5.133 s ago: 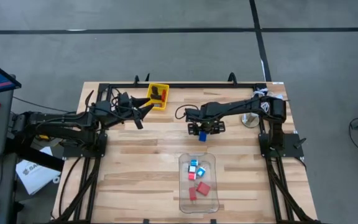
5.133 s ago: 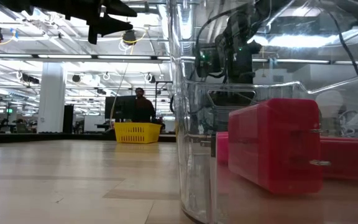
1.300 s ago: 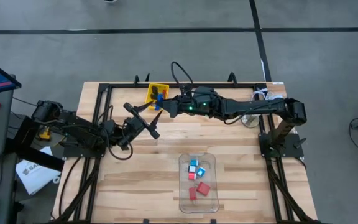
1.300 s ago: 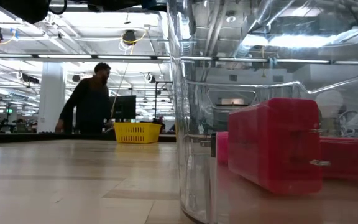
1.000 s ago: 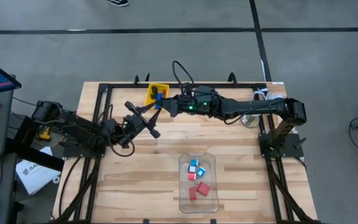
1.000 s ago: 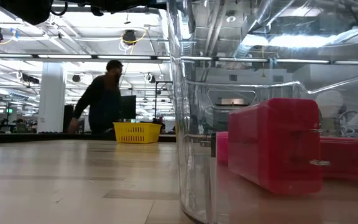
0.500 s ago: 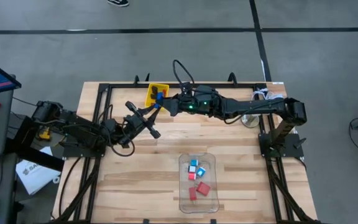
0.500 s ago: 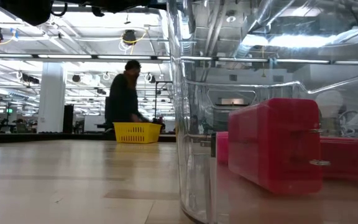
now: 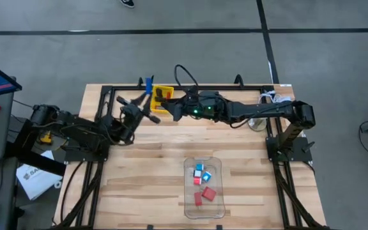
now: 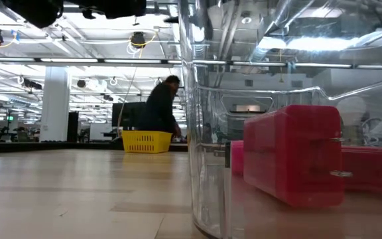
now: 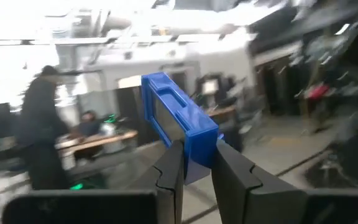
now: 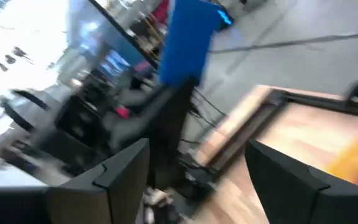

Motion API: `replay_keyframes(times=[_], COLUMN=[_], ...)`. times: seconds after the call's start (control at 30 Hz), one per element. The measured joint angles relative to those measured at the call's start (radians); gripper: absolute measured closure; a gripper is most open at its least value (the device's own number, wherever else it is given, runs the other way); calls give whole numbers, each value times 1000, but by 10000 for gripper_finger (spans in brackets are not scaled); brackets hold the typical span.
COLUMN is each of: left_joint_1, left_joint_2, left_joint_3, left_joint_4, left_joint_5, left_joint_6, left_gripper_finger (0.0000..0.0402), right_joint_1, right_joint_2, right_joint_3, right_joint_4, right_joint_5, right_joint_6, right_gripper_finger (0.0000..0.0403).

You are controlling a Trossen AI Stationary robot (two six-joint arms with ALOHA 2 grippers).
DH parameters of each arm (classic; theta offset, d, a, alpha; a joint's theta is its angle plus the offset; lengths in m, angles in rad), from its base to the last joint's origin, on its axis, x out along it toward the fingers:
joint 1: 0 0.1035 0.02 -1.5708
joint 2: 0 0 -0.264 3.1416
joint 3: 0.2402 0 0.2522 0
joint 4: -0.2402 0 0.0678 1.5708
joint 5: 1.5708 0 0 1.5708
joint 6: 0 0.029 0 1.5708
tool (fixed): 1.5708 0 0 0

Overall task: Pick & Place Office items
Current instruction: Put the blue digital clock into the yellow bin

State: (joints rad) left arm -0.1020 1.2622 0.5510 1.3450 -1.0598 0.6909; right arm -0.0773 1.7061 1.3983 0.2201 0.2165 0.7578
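The pale plank wooden table shows whole only in the high view. The low view gives a level strip of it, with a person standing in the room beyond.

My two dark arms meet at the far edge near the left corner. In the low view they are cut off at the top, and I cannot tell them apart there.

One clear plastic bin sits near the front edge, right of centre. From above I count five pieces in it: three red blocks and two white-and-cyan bits. Through the bin's wall, the low view makes out only red blocks.

One small yellow tray stands at the far edge, partly covered by my right arm. Its contents are partly hidden.

My left gripper is clenched on one blue rectangular block, held raised just left of the tray. The left wrist view shows the fingers pinching its lower end.

My right gripper is released, jaws spread wide with nothing between, beside the tray and facing the block. Its wrist view is blurred.
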Motion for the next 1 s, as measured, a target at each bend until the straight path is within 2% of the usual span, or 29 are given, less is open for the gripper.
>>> replay_keyframes(times=[0.1,0.2,0.3,0.37,0.43,0.53,0.6,0.67,0.83,0.9,1.0], left_joint_1=[4,-2,-4,-5,2,59,118,173,342,409,501], left_joint_2=[-61,-160,-275,-360,-448,-538,-547,-525,-368,-278,-147], left_joint_3=[0,-19,-49,-66,-76,-77,-77,-76,20,98,217], left_joint_4=[-95,-256,-498,-707,-942,-1190,-1234,-1238,-1269,-1340,-1505], left_joint_5=[-88,-145,-145,-131,-39,223,381,489,640,689,702], left_joint_6=[44,15,-139,-302,-504,-791,-884,-932,-993,-1009,-1011], left_gripper_finger=[351,351,351,351,351,351,351,351,351,351,351], right_joint_1=[-4,-3,11,37,72,133,176,219,308,333,360], right_joint_2=[-22,-62,-103,-134,-168,-223,-257,-284,-330,-338,-339], right_joint_3=[0,1,0,0,0,0,0,0,0,0,1], right_joint_4=[-114,-325,-574,-709,-801,-894,-922,-935,-967,-991,-1037], right_joint_5=[25,80,140,196,228,255,288,334,408,428,451], right_joint_6=[-6,-11,4,31,52,61,56,53,44,46,75], right_gripper_finger=[144,143,143,143,143,143,143,143,143,143,143])
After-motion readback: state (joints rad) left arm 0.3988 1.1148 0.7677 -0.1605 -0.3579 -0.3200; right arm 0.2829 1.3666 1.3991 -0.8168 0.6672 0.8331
